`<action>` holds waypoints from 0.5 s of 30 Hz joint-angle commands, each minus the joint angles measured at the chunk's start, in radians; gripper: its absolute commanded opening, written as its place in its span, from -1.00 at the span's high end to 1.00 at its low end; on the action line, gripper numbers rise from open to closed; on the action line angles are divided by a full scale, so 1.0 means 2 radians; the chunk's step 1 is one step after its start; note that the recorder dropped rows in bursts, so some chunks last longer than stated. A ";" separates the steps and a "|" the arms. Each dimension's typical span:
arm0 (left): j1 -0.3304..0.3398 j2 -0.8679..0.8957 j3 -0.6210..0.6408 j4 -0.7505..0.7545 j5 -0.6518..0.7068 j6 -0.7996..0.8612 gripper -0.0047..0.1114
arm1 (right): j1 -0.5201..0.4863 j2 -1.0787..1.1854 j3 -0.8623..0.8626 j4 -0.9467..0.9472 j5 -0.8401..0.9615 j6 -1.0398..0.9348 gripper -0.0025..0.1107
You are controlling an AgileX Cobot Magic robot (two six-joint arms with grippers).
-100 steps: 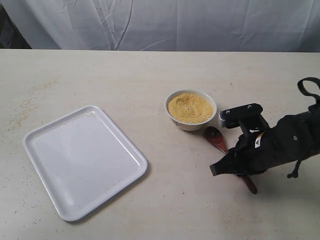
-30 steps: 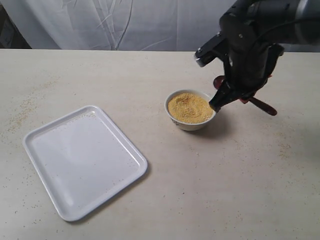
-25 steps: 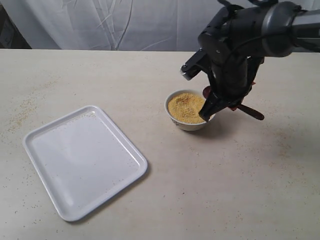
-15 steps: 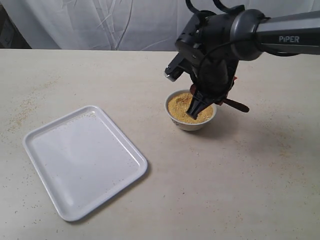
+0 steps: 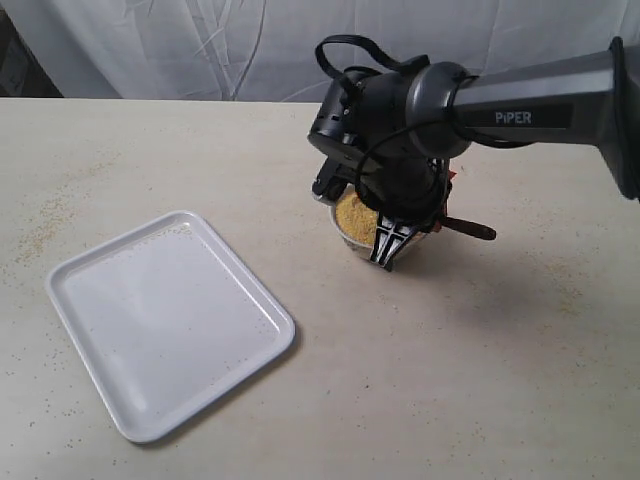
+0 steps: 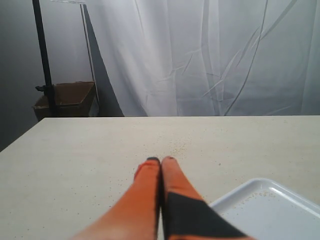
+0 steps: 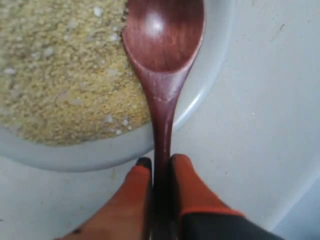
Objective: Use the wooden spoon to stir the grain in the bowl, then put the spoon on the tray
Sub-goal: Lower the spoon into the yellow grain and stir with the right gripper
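My right gripper (image 7: pixel 161 161) is shut on the slim handle of the dark reddish-brown wooden spoon (image 7: pixel 162 45). The spoon's oval head hangs over the rim of the white bowl (image 7: pixel 205 95), just above the yellow grain (image 7: pixel 60 75). In the exterior view the black right arm covers most of the bowl (image 5: pixel 358 243); a patch of grain (image 5: pixel 352 215) shows, and the spoon handle (image 5: pixel 470 230) sticks out to the right. The white tray (image 5: pixel 165 318) lies at the left, with its corner (image 6: pixel 270 205) beside my shut, empty left gripper (image 6: pixel 161 161).
Loose grains are scattered on the beige table (image 5: pixel 480 380), most thickly at the far left (image 5: pixel 45 225). A white curtain (image 5: pixel 200 45) hangs behind the table. A dark stand with a brown box (image 6: pixel 65 100) sits beyond the table edge.
The right arm lifted the spoon off the table, carried it up and leftward, and now holds it over the bowl, covering most of the bowl. Tray and left gripper stayed still.
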 commanded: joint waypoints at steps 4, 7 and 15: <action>-0.002 -0.002 0.002 -0.001 0.001 -0.002 0.91 | 0.016 -0.002 -0.002 -0.009 0.026 -0.011 0.97; -0.002 -0.002 0.002 -0.001 0.001 -0.002 0.91 | 0.019 -0.003 -0.002 -0.009 0.028 -0.011 0.97; -0.002 -0.002 0.002 -0.001 0.001 -0.002 0.91 | 0.021 -0.016 -0.002 0.008 0.028 -0.011 0.97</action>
